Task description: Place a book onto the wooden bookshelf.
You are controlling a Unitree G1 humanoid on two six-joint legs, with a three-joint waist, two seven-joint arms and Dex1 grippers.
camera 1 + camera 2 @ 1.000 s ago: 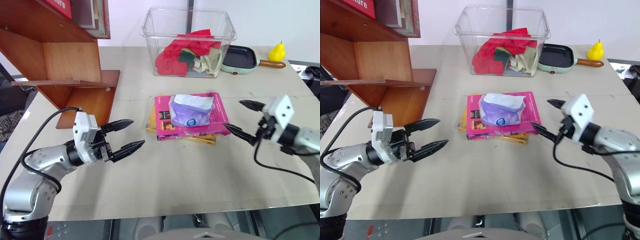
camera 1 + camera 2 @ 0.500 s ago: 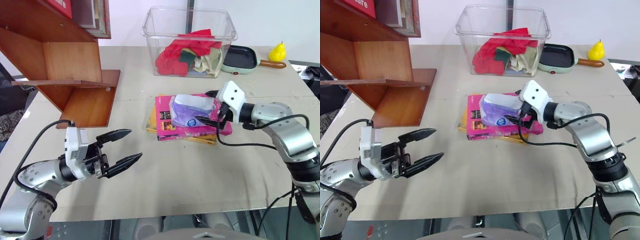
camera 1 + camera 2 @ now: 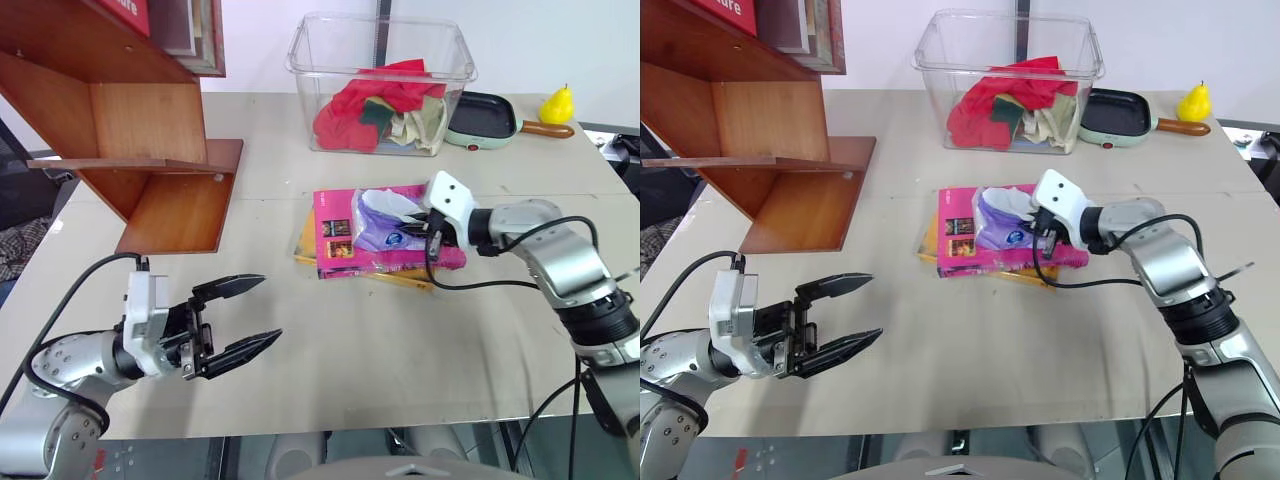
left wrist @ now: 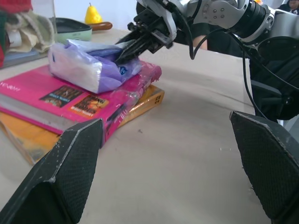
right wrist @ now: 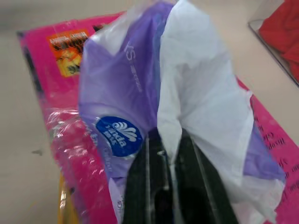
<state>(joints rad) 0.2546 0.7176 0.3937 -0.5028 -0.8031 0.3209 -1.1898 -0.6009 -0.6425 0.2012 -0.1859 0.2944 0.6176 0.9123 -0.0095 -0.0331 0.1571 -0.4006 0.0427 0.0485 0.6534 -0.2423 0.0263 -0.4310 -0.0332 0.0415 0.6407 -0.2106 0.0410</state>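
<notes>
Since a second ago the right gripper [image 3: 1042, 222] has swung in from the right and pinched shut on the purple tissue pack [image 3: 385, 220] lying on the book [image 3: 345, 255]; the left gripper [image 3: 240, 315] has drawn back near-left, fingers spread wide and empty; the book lies mid-table atop a yellow book [image 3: 306, 240], long axis left to right, directly under the right fingers and well right of the left ones; the right arm is nearer; the bookshelf [image 3: 150, 140] stands far-left; the book is thin, magenta, glossy, with small cover pictures.

purple tissue pack [image 3: 388, 222], clear bin [image 3: 380, 85] of cloths, pan [image 3: 482, 117], pear [image 3: 555, 104]
</notes>
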